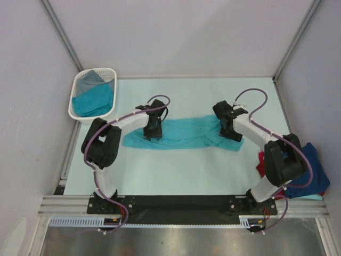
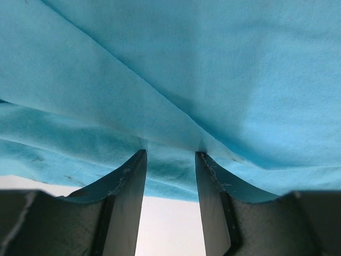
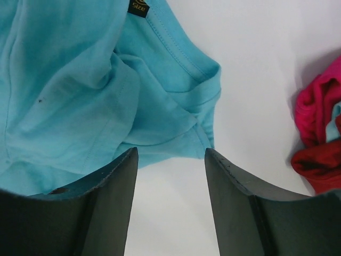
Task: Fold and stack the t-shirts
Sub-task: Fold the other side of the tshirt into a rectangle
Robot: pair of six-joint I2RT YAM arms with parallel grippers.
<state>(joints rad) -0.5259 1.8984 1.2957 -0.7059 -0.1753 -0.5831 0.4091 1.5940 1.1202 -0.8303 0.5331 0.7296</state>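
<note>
Teal jersey, thin and soft by its look, makes up the shirt (image 1: 181,133) in hand. It lies drawn out into a long band on the tabletop (image 1: 186,176), to the right of the basket (image 1: 71,104) and a little nearer the arm bases than it.

I judge the cloth light and limp. It will sag and crease wherever it is unsupported, and it should not slip once pinched, though 1 layer could peel away from those beneath. Nothing about it is fragile.

At the band's end nearer the basket, the left tool (image 1: 153,130) stands with its jaws part-way apart. Its tips press on a ridge of cloth just inside the edge, and no cloth is clearly pinched between them.

At the end farther from the basket, the right tool (image 1: 230,133) has its jaws wide and holds nothing. Bare tabletop shows between them, with a hemmed edge (image 3: 181,48) and the collar label (image 3: 139,6) just beyond the tips.

The best holds are probably the 2 ends of the band, on hems or seams where doubled cloth gives the jaws some bulk. Each tool should catch every layer at once. Lifting from 1 end only would likely let the rest drag and bunch.

Farthest right of the basket, at the tabletop's edge, a red shirt (image 1: 260,162) and a navy shirt (image 1: 315,170) sit piled. A 2nd teal shirt (image 1: 96,102) and a grey shirt (image 1: 90,79) lie in the basket itself.
</note>
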